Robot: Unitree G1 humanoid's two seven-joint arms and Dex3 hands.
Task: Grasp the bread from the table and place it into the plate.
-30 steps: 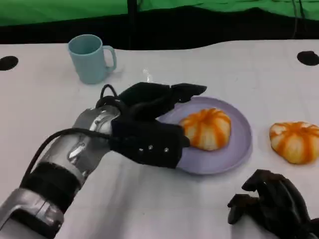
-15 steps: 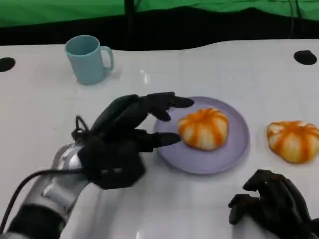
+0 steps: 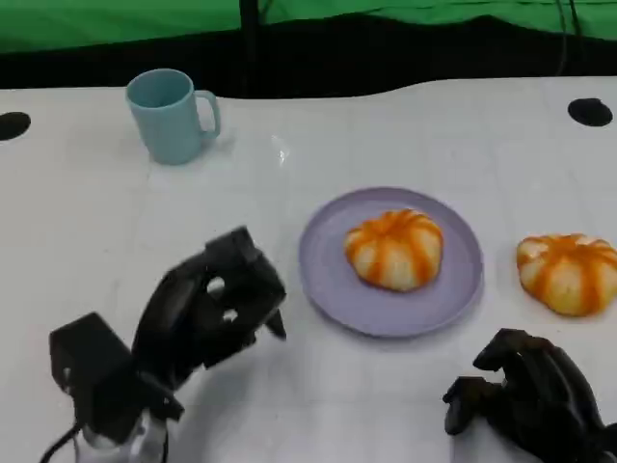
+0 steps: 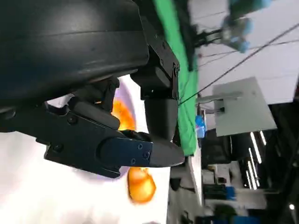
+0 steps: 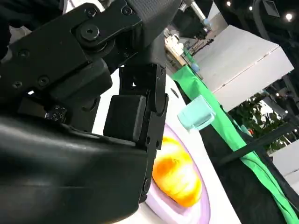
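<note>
An orange-striped bread [image 3: 395, 249] lies on the lilac plate [image 3: 333, 289] at the table's middle; the right wrist view shows the same bread [image 5: 177, 175] and plate [image 5: 161, 210]. A second bread [image 3: 569, 273] sits on the bare table to the right of the plate. My left hand [image 3: 207, 313] is raised near the plate's left side, well apart from it, holding nothing. In its wrist view the fingers [image 4: 112, 147] reach out with nothing between them. At the front right, my right hand [image 3: 525, 395] rests with its fingers curled in on nothing.
A pale blue mug [image 3: 172, 114] stands at the back left, far from both hands. Black holes mark the table's far corners [image 3: 590, 111]. Behind the white table runs a black edge and a green backdrop.
My left hand has drawn back from the plate toward the front left, leaving the bread on the plate. The right hand has stayed still.
</note>
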